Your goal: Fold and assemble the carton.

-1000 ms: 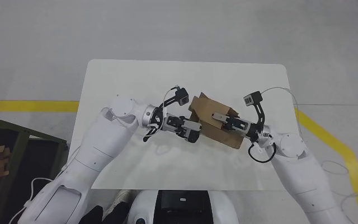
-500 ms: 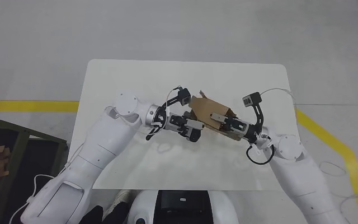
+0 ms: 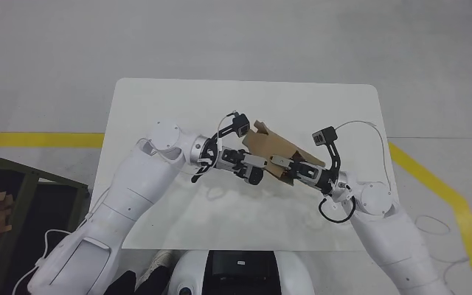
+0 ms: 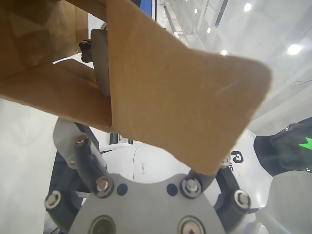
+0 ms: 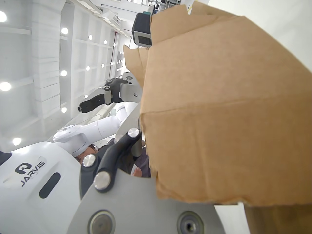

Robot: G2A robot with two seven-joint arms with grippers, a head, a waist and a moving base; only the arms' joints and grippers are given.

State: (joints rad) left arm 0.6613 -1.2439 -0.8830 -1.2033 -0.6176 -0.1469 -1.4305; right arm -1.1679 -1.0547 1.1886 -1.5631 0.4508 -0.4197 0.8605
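Starting at the left of the white table (image 3: pixel 162 110), we picked up the left arm reaching in over the tabletop, and there was the left gripper (image 3: pixel 254 167), right at the left end of the carton (image 3: pixel 269 141). How was it set? We could not tell: from its own wrist camera a broad brown flap (image 4: pixel 182 98) lay straight across the tool and hid the grip, with the open, hollow body of the carton just beside it.

On to the middle, and the carton sat between the two grippers, over the centre of the table. Its long side ran from far-left to near-right. It was plain cardboard, partly folded, with one pointed flap (image 3: pixel 259 125) sticking out at its far-left corner, near the left arm's black camera (image 3: pixel 238 124). Whether its underside touched the tabletop, we could not make out.

And across to the right: the right gripper (image 3: pixel 282 164) was in from the near-right side and closed narrow on the carton's right half. From above, one finger (image 3: pixel 284 157) lay along the carton's upper face. From the right wrist camera a creased cardboard panel (image 5: pixel 219 103) ran down the middle of the tool, tight against the finger linkage (image 5: pixel 117 147) at its side.
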